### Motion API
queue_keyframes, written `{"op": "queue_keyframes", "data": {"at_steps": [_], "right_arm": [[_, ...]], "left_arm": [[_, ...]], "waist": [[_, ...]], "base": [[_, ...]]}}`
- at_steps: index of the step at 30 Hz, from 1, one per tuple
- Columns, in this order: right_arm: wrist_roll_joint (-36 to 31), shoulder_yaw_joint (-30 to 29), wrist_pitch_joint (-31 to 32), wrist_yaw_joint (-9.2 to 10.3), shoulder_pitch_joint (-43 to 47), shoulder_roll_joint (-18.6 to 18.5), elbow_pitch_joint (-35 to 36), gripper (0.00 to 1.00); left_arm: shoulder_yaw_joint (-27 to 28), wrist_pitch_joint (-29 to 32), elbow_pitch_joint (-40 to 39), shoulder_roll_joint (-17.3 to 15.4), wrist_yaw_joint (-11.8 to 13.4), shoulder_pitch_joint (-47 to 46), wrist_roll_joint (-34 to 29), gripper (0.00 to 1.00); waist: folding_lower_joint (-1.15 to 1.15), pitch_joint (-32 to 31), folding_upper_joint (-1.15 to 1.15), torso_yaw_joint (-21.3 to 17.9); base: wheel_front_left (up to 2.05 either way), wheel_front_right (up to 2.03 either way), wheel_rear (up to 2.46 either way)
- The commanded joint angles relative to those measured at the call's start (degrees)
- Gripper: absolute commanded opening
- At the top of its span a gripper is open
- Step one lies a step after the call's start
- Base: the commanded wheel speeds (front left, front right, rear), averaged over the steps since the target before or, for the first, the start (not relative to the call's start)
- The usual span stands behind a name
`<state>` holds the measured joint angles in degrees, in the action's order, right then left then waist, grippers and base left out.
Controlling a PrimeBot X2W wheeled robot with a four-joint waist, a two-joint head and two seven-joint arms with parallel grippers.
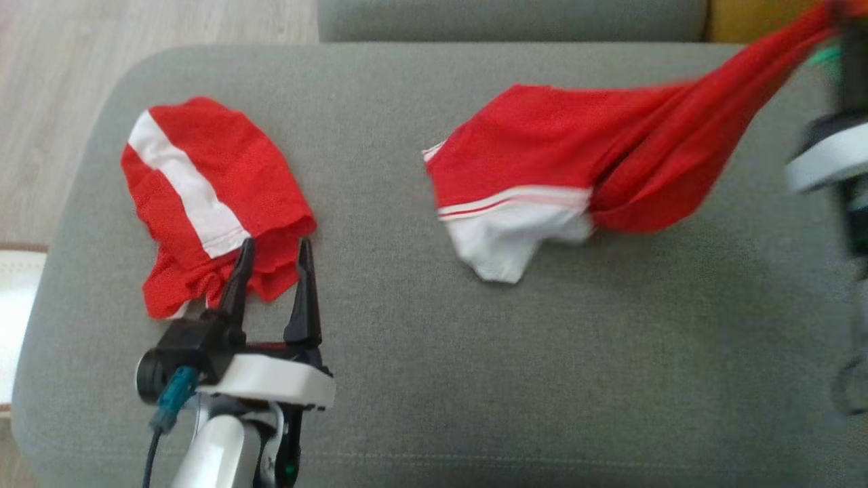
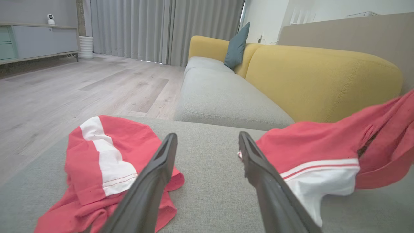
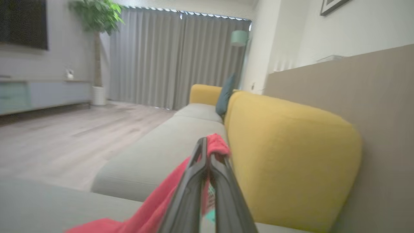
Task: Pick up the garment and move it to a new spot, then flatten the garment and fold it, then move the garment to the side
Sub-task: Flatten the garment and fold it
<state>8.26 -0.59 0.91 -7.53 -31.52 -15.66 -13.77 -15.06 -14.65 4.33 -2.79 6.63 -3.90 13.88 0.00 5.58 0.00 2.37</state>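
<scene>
The right arm [image 1: 827, 159] is showing as a blur at the head view's right edge. The garment [image 1: 576, 163] is running off its upper corner.

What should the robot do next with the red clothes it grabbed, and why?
Probably lower and open the right gripper: it is shut on one end of the red garment, while the white-trimmed end lies on the grey cushion. Opening it should leave the garment on the cushion for flattening.

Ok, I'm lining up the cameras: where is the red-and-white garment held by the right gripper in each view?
Head view: garment centre-right, stretched toward the top right corner.
Left wrist view: right side, running off the edge.
Right wrist view: bottom centre, pinched between the fingers.
Shared: yellow backrest.
</scene>
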Motion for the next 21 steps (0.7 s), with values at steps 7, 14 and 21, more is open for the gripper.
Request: {"op": "queue_keyframes", "data": {"at_steps": [7,14,21], "right_arm": [[-8.58,-10.33,2.28,0.04,-8.31,-7.86,-11.22,1.00],[-11.08,-11.79,0.92,0.04,-10.16,-5.26,-16.34,1.00],[-9.90,-7.93,-3.37,0.04,-8.39,-1.47,-13.73,1.00]], "left_arm": [[0.85,-0.35,-1.90,-0.09,-0.45,-6.22,0.69,1.00],[1.09,-0.35,-1.23,-0.09,-0.43,-7.02,0.92,1.00],[1.64,-0.35,-0.88,-0.09,-0.41,-6.79,0.70,1.00]], "waist": [[0.00,5.85,0.00,1.32],[0.00,6.62,0.00,1.18],[0.00,4.51,0.00,0.13]], "base": [[0.00,0.00,0.00],[0.00,0.00,0.00],[0.00,0.00,0.00]]}}
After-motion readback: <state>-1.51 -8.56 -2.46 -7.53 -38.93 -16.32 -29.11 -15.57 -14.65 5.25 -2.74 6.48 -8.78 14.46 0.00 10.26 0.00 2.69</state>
